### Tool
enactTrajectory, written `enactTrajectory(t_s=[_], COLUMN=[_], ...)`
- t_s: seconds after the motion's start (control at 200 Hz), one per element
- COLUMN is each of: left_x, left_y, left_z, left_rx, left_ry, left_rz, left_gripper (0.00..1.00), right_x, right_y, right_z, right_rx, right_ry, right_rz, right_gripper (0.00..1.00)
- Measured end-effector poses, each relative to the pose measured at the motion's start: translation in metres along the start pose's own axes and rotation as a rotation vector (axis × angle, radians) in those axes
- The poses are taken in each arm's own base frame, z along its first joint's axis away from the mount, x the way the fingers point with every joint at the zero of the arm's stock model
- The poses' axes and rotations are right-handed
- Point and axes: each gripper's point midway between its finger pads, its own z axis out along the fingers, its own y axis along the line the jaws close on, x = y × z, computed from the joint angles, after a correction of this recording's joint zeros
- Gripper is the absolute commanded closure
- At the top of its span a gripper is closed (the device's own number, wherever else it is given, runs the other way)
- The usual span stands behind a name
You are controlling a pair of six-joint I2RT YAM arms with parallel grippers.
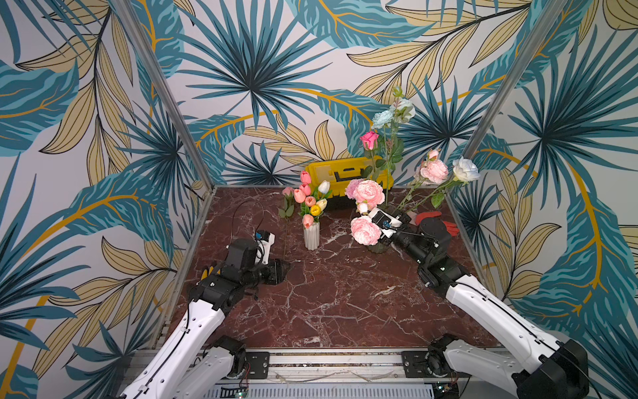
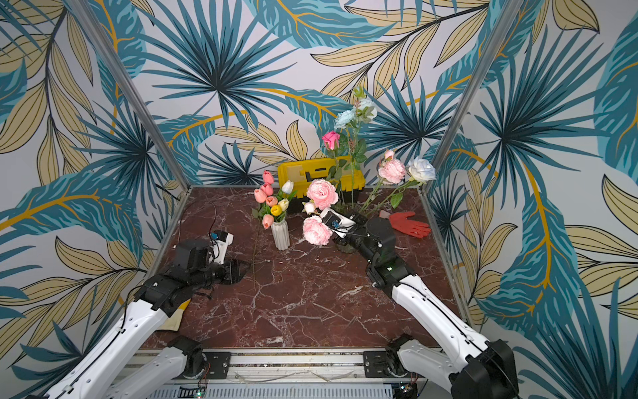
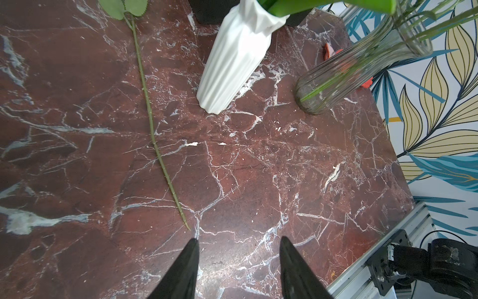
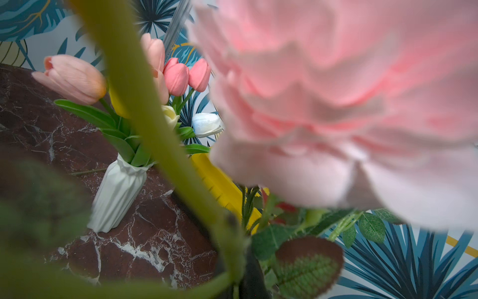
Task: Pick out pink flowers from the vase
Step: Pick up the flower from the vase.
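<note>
On the dark red marble table (image 1: 328, 304), a white ribbed ceramic vase (image 1: 311, 236) stands mid-table. A clear ribbed glass vase (image 3: 344, 72) stands to its right. A yellow plastic case (image 1: 331, 172) lies behind both at the far edge, and a red rubber glove (image 2: 409, 222) lies by the right edge. A pale pink long-stemmed artificial flower (image 1: 287, 191) lies left of the white vase.

The marble table (image 1: 328, 304) carries a white vase (image 1: 311, 236), glass vase (image 3: 336, 77), yellow case (image 1: 331, 169), red glove (image 2: 411, 224) and pink flower (image 1: 287, 192).
</note>
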Motion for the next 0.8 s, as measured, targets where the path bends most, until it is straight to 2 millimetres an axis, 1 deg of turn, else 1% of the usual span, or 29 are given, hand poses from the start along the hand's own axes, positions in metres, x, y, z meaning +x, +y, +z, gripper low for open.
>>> enactTrajectory(t_s=[0.21, 0.396, 0.471, 0.566, 0.621, 0.731, 0.801], left_x=[0.001, 0.0, -0.002, -0.004, -0.006, -0.007, -0.003], left_y=[0.0, 0.0, -0.003, -0.013, -0.021, -0.044, -0.061], left_z=[0.0, -0.003, -0.004, -0.009, -0.013, -0.023, -0.027], left_rx=[0.0, 0.001, 0.017, 0.061, 0.1, 0.183, 0.227], left_ry=[-0.002, -0.013, -0.022, -0.039, -0.057, -0.092, -0.102], left_rz=[0.003, 0.008, 0.015, 0.035, 0.064, 0.147, 0.23], left_gripper=[0.49, 0.49, 0.49, 0.49, 0.49, 0.49, 0.49], right_x=[-0.008, -0.012, -0.015, -0.021, -0.025, -0.037, -0.045], right_y=[-0.008, -0.025, -0.032, -0.04, -0.043, -0.05, -0.057], right_z=[-0.007, -0.013, -0.016, -0.02, -0.022, -0.026, -0.029], right_rx=[-0.009, 0.01, 0.02, 0.028, 0.028, 0.028, 0.036], right_ry=[-0.03, -0.056, -0.07, -0.089, -0.102, -0.127, -0.14], right_rz=[0.042, 0.103, 0.126, 0.147, 0.158, 0.169, 0.169], right_gripper=[0.98, 0.98, 0.98, 0.98, 0.98, 0.98, 0.98])
